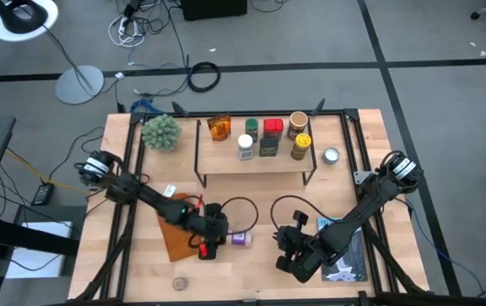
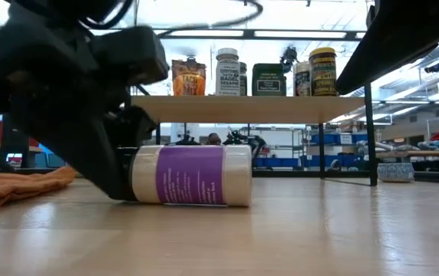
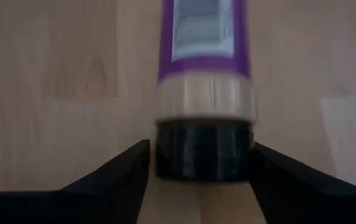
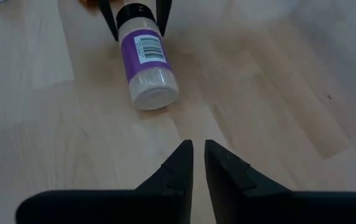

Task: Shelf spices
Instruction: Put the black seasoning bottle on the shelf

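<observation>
A spice jar (image 1: 241, 240) with a purple label and black lid lies on its side on the table, in front of the shelf (image 1: 226, 157). My left gripper (image 1: 222, 238) is open at the jar's lid end, one finger on each side of the lid. My right gripper (image 1: 287, 242) is shut and hovers to the jar's right, touching nothing; in its wrist view its fingers (image 4: 198, 146) point toward the jar's base (image 4: 156, 96). Several jars (image 2: 254, 77) stand upright on the shelf's top board (image 2: 242, 109). A small tin (image 1: 331, 155) sits on the table right of the shelf. My left gripper (image 3: 200, 148) comes slanting down from the table's left, along the lying jar. Its fingers (image 3: 128, 168) flank the black lid (image 3: 203, 155) closely. A narrow gap shows at one finger; I cannot tell whether the other touches. The jar's side rests on the table.
An orange-brown cloth (image 1: 171, 234) lies under the left arm. A blue-and-white book (image 1: 345, 255) lies under the right arm. A green plant (image 1: 161, 132) stands left of the shelf. A small round object (image 1: 179, 282) lies near the near edge. Black rails run along both table sides.
</observation>
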